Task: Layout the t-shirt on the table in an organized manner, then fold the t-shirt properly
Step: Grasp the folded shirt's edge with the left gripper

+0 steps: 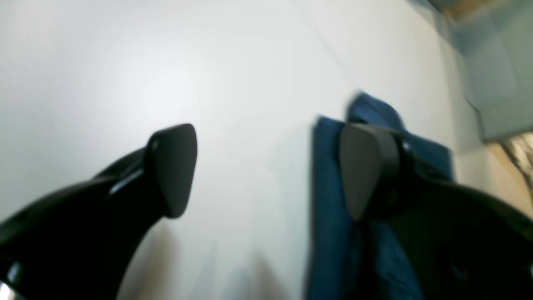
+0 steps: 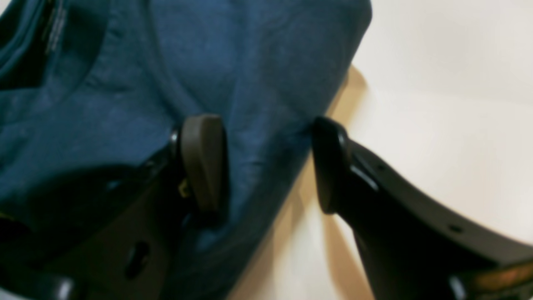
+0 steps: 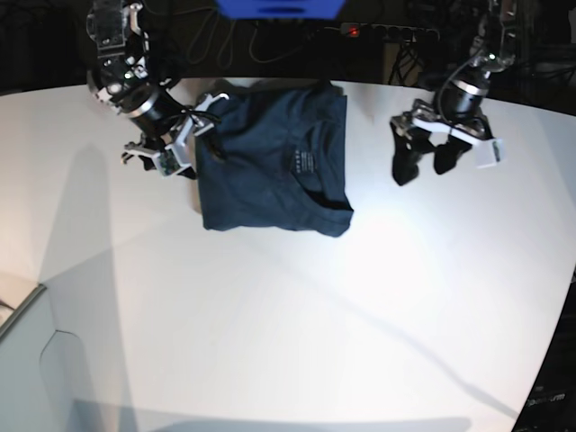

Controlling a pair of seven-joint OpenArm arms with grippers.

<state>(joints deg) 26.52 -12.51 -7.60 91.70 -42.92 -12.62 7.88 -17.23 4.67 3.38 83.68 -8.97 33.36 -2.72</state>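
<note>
Left wrist view: the left gripper (image 1: 266, 171) gaped wide, empty, beside the t-shirt (image 1: 329, 200).

Right wrist view: the right gripper (image 2: 266, 166) straddled its limp edge, unclamped.

Base view: the shirt lay folded on the table (image 3: 288, 315); soft cloth, best pinched at edges.

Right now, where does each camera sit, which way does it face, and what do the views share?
Left wrist: on the left arm, looking past the open left gripper at the table.
Right wrist: on the right arm, over the right gripper, straddling the t-shirt edge.
Base: high, facing down; both arms show.
All share the t-shirt and table.
</note>
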